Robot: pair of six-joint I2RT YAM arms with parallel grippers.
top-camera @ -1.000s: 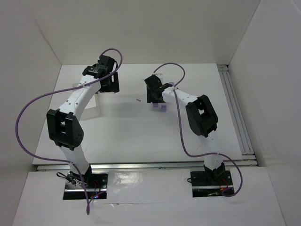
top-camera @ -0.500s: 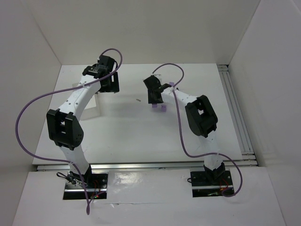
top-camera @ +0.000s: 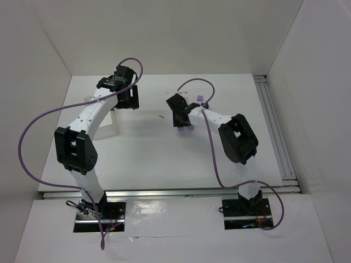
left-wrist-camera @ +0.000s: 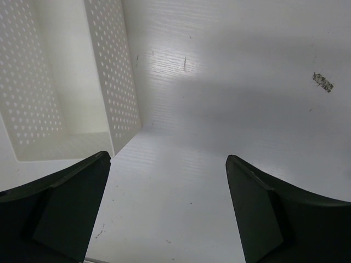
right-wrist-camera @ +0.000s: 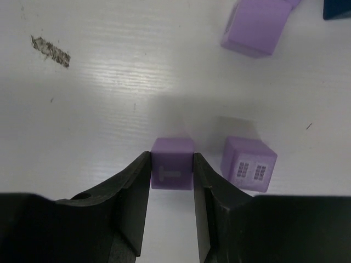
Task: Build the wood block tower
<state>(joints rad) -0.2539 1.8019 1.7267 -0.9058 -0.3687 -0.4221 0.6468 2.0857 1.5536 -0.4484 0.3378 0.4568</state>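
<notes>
A small light-purple wooden cube with a T-shaped mark (right-wrist-camera: pixel 172 171) sits at the lower middle of the right wrist view, pinched between the fingers of the right gripper (right-wrist-camera: pixel 171 158). The jaws are drawn in to the cube's width and press on its two side faces. Whether the cube rests on the white table (right-wrist-camera: pixel 98 109) or hangs just above it cannot be told.

Just to its right, apart from it, lies a second light-purple cube with two small grid marks (right-wrist-camera: pixel 248 164), turned slightly askew. A third light-purple block (right-wrist-camera: pixel 255 24) lies well apart at the upper right of that view. A corner of a dark blue block (right-wrist-camera: pixel 337 8) shows at the top right edge. A dark smudge (right-wrist-camera: pixel 50 51) marks the table at upper left.

In the overhead view these pieces are scattered near the middle of the table, not stacked.

In the upper left of the overhead view hangs the left gripper (left-wrist-camera: pixel 168 156). Its jaws are spread wide with nothing between them, over bare table. A white perforated plastic tray (left-wrist-camera: pixel 115 82) fills the upper left of the left wrist view.
</notes>
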